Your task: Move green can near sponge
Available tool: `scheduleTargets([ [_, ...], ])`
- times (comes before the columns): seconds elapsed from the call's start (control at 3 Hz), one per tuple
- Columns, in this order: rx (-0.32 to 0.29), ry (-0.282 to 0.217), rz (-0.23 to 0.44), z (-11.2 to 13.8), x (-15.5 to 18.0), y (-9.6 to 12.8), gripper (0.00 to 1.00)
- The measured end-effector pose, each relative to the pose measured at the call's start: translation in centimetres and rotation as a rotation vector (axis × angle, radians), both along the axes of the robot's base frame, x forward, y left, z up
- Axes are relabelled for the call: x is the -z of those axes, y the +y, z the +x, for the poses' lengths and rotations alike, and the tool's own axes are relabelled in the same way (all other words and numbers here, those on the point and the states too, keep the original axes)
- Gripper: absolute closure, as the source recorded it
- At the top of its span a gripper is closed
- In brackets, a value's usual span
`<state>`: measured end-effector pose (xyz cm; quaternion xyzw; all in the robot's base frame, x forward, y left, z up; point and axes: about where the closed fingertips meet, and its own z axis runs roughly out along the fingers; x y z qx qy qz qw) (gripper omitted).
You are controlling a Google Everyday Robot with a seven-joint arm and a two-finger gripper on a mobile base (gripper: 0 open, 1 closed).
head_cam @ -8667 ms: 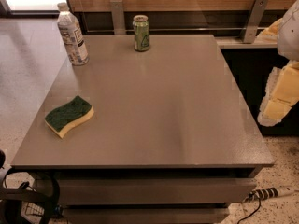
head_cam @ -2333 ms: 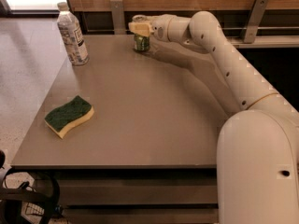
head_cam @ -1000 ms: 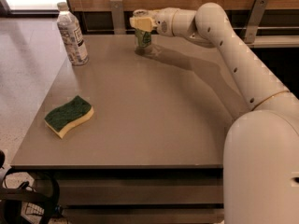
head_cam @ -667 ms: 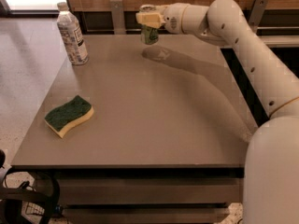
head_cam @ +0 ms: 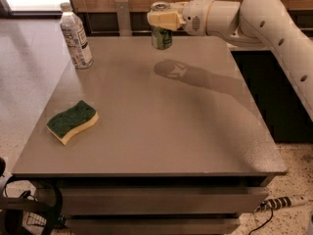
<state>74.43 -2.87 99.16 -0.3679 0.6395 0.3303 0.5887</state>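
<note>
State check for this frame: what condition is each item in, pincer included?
pincer: over the table's far edge, shut on the green can.
green can: upright, lifted clear of the table.
sponge: flat, green side up, near left.
bottle: upright, capped, far left corner.

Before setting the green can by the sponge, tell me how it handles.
The gripper holds the green can by its upper part, above the table's far side, so it is probably light. Tall and narrow, it may tip if released tilted; on its side it would likely roll.
</note>
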Motion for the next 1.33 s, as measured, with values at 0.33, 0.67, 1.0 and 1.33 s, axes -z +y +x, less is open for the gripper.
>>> scheduleTargets([
  [0.33,-0.044,-0.004,-0.018,-4.1,-1.2,1.1,1.0],
  [0.67,-0.105,-0.021,-0.05,-11.3,0.3,5.6,1.0],
  [1.0,-0.104,-0.023,-0.049,-11.2,0.2,5.6,1.0],
  [1.33,-0.112,-0.016,-0.035,-13.3,0.4,6.8,1.0],
])
